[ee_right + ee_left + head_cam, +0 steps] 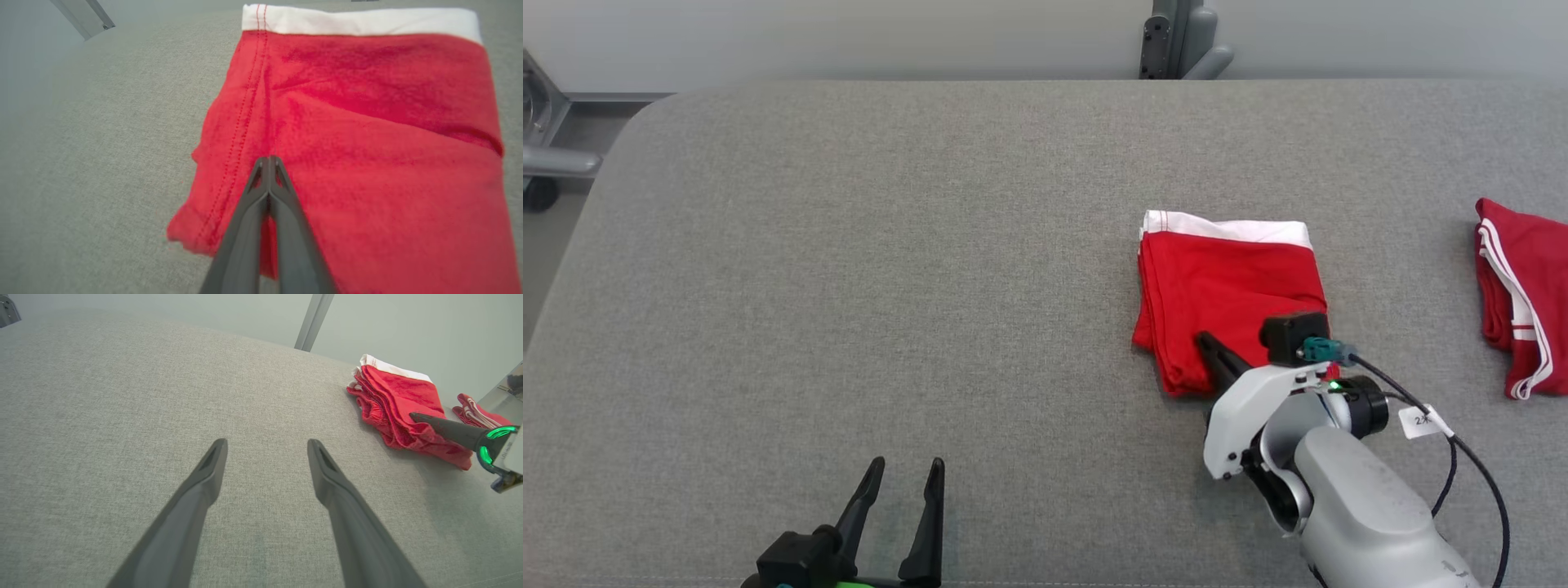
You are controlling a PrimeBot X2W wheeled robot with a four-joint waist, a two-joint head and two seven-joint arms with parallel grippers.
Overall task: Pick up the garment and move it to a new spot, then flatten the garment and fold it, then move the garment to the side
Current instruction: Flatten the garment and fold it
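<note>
From my right wrist camera I saw the gripper rising from the bottom edge, its two dark fingers pressed together so that the tips met. They lay over a folded red garment, with the tips just beside a stitched seam running down its left part. A white band crossed the garment's far edge. The garment rested on a grey cloth surface. A pale bar sat blurred at upper left.

Open table left of garment
</note>
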